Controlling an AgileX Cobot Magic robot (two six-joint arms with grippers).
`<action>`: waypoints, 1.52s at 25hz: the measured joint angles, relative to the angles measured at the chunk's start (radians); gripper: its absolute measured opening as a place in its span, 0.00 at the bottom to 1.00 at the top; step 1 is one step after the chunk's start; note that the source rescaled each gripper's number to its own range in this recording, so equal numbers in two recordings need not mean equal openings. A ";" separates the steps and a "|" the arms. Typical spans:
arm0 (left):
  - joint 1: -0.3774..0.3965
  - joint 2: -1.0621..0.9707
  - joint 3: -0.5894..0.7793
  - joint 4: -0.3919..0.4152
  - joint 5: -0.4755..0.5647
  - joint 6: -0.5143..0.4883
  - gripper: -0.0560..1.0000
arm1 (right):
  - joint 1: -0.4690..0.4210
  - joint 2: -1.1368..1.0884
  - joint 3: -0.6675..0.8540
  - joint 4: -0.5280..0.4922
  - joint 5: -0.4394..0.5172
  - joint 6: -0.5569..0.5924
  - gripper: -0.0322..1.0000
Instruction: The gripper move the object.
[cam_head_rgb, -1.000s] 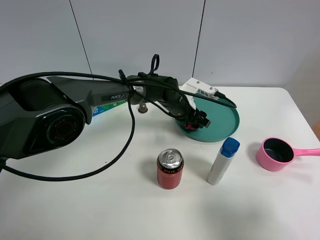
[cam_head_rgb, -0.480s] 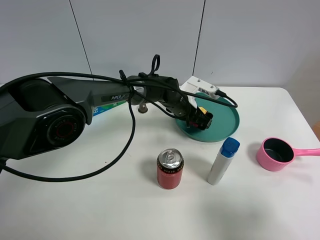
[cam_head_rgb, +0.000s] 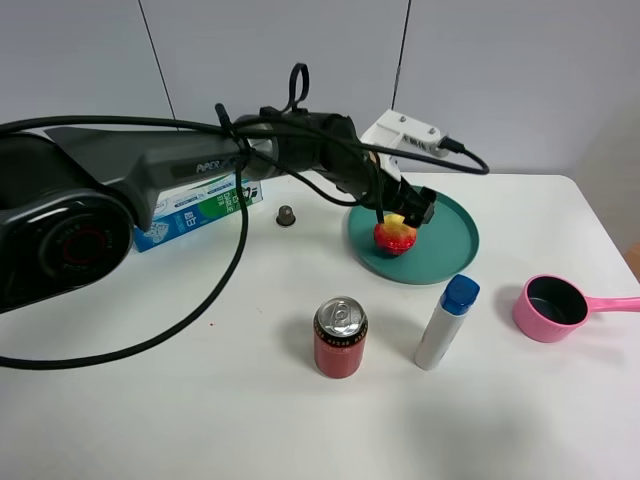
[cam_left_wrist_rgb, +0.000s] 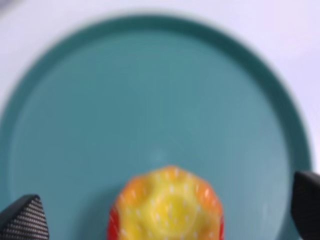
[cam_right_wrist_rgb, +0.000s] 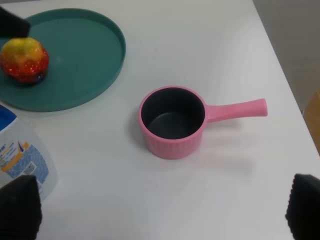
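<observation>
The toy fruit (cam_head_rgb: 395, 236) sat on the teal plate (cam_head_rgb: 450, 250), which lay toward the far edge of the tabletop (cam_head_rgb: 200, 400), right of centre. The fruit rested on the left part of the plate's floor, yellow top upward and red body below. It was round, so no long axis could be made out. In the left wrist view the fruit (cam_left_wrist_rgb: 167, 207) was blurred and cut off at the frame edge; only its yellow, bumpy crown and a sliver of red showed.

The left claw (cam_head_rgb: 402, 203) hung just above the fruit with its jaws spread. In the wrist view one fingertip (cam_left_wrist_rgb: 22, 217) stood clear on each side of the fruit, not touching it. From the high camera, the arm's cables and white block hid part of the plate's far rim, and contact between fingers and fruit could not be judged there.

The right claw (cam_right_wrist_rgb: 160, 220) was released, its two fingertips (cam_right_wrist_rgb: 17, 207) wide apart near the right edge of the tabletop, facing the pink saucepan (cam_right_wrist_rgb: 175, 120). The arm itself was out of the high view.

A red soda can (cam_head_rgb: 341, 337) and a white bottle with a blue cap (cam_head_rgb: 447, 322) stood nearer the front edge. A small grey cap (cam_head_rgb: 286, 215) and a partly hidden blue and white carton (cam_head_rgb: 195, 215) lay toward the far left.
</observation>
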 joint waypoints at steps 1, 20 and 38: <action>0.001 -0.023 0.000 0.000 0.004 0.000 1.00 | 0.000 0.000 0.000 0.000 0.000 0.000 1.00; 0.195 -0.528 0.000 0.328 0.288 -0.064 1.00 | 0.000 0.000 0.000 0.000 0.000 0.000 1.00; 0.528 -1.284 0.759 0.498 0.263 -0.160 1.00 | 0.000 0.000 0.000 0.000 0.000 0.000 1.00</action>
